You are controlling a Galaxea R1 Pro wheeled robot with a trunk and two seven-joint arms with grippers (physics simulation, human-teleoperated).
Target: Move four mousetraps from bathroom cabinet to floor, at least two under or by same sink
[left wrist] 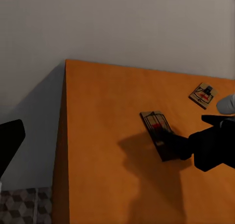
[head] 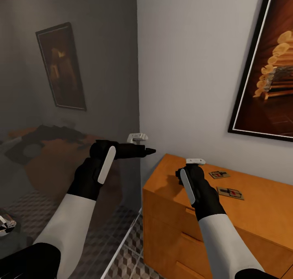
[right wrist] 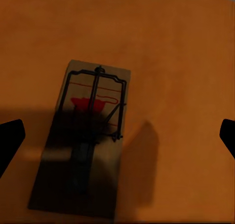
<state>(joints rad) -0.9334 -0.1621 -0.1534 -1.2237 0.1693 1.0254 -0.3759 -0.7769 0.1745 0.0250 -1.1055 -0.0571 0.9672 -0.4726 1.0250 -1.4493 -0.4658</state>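
the right gripper (head: 182, 174) hangs low over the top of the cabinet (head: 260, 205), near its left front corner. in the right wrist view a trap (right wrist: 85, 140) lies flat on the orange wood directly below — between the two dark fingertips (right wrist: 10, 140) that show at the picture's far edges, well apart from each other and not touching the board. the fingers are spread wide, with nothing held. the trap's near half sits in the gripper's shadow; its red bait plate and dark wire spring are plain to see.

the left wrist view shows the same trap (left wrist: 157, 134) with the right arm's dark end reaching over its near end, and another trap (left wrist: 203, 95) further along the top, nearer the wall.

in the head view two traps lie flat on the cabinet beyond the right gripper — one (head: 219, 174) nearer the wall, one (head: 230, 192) nearer the front.

the left gripper (head: 149, 151) is held out in the air beside the cabinet's left end, over the tiled floor (head: 130, 262); i cannot tell whether its fingers are apart or together.
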